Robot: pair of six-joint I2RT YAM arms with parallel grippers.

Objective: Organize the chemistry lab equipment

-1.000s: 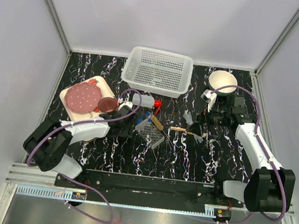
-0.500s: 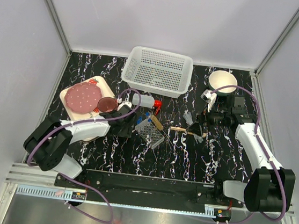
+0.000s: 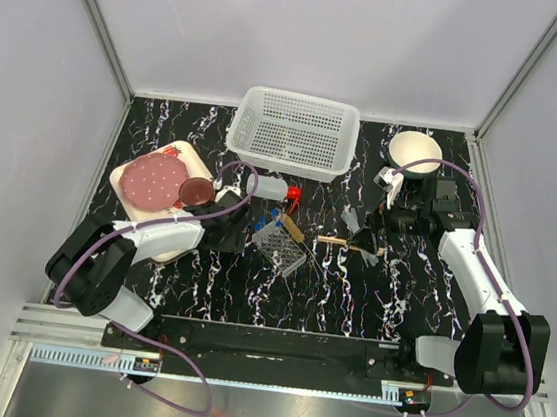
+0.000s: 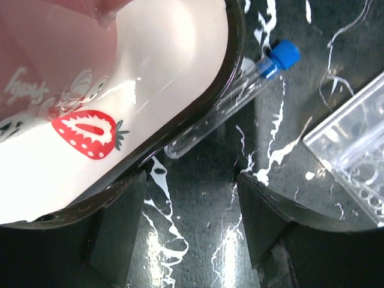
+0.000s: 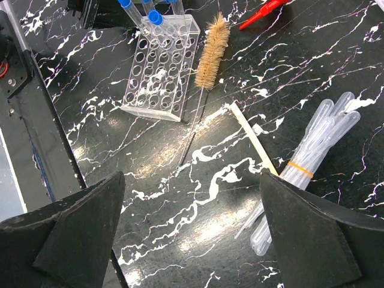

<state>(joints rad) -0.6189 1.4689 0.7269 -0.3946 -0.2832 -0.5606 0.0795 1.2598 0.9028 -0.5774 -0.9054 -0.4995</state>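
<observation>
Left arm has eased back across the black white-veined counter (image 3: 349, 297) toward the white strawberry-print tray (image 4: 180, 60) since a second ago, and its jaws have spread wider; right arm unchanged. Left gripper (image 4: 192, 180): jaws released, gripping nothing. Right gripper (image 5: 191, 186): jaws wide apart, empty, above the clear pipettes (image 5: 306, 168). Clear perforated tube rack (image 5: 159, 66) sits just right of the left gripper. One small clear blue-capped test tube (image 4: 228, 102) lies flat on the counter, right along the tray rim, ahead of the left jaws. Risk: closing there could catch the rim too, or nudge the round tube so it rolls off or wedges under the tray
</observation>
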